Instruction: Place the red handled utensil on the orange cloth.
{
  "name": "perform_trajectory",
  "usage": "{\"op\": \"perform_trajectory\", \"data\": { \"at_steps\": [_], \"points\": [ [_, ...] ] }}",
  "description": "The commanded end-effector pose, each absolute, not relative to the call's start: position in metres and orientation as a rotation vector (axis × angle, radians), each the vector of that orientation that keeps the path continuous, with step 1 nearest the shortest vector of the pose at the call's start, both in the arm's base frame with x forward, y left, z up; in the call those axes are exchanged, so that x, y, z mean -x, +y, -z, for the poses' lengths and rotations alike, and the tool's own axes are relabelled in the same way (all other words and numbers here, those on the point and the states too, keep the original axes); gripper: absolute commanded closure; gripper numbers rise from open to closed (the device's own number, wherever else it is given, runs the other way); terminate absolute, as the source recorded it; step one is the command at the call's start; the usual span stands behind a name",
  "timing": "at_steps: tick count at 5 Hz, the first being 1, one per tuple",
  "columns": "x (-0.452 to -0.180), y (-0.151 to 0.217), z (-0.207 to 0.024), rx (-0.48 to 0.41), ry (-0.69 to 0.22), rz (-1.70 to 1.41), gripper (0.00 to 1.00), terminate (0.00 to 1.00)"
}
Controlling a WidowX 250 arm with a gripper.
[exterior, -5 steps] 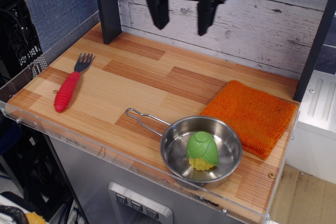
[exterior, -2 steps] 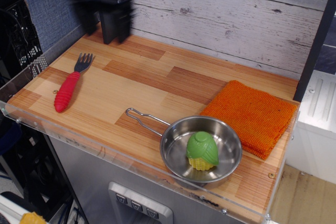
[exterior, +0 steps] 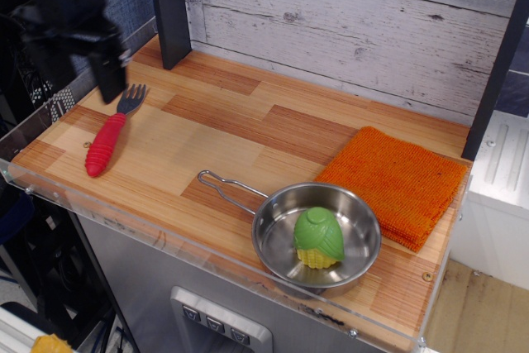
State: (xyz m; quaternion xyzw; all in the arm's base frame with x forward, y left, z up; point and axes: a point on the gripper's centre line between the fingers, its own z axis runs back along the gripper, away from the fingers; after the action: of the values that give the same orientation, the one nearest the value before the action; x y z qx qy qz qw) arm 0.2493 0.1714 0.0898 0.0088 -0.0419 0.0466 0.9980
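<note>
**A:** so where's the fork sitting compared to the arm?

**B:** the red handled utensil [exterior: 110, 138] is flat on the worktop [exterior: 248, 130] over at the 9 o'clock side, near the left edge. Ribbed red handle points toward 7 o'clock, grey tines toward 1 o'clock. The pincer [exterior: 78, 59] is up at the top-left corner, roughly 11 o'clock from the fork. One dark finger [exterior: 108, 74] comes down close to the tines in the picture, just to their left. Can't tell if it's actually touching them or hanging above, the whole thing is motion-blurred.

**A:** open or closed?

**B:** honestly hard to see, but open. It's a dark smear, only that one finger reads clearly and the other side blends into the black stuff behind it. Nothing visible in its grip, and the fork lies on the wood.

**A:** and the cloth?

**B:** the orange cloth [exterior: 397, 183] is way over at 3 o'clock, well apart from the fork, lying flat with nothing on it. Just beside it at about 5 o'clock on the worktop is a steel pan [exterior: 281, 241] with a green and yellow corn toy [exterior: 318, 239] inside, its wire handle pointing toward 10 o'clock.
</note>
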Motion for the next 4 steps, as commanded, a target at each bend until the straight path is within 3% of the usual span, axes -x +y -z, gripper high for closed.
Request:
{"op": "perform_trajectory", "data": {
  "at_steps": [1,4],
  "points": [
    [-0.245,0.183,-0.078,-0.091,-0.095,-0.172,0.0,0.0],
    [-0.263,0.179,-0.029,-0.105,0.006,-0.227,0.0,0.0]
  ]
}}
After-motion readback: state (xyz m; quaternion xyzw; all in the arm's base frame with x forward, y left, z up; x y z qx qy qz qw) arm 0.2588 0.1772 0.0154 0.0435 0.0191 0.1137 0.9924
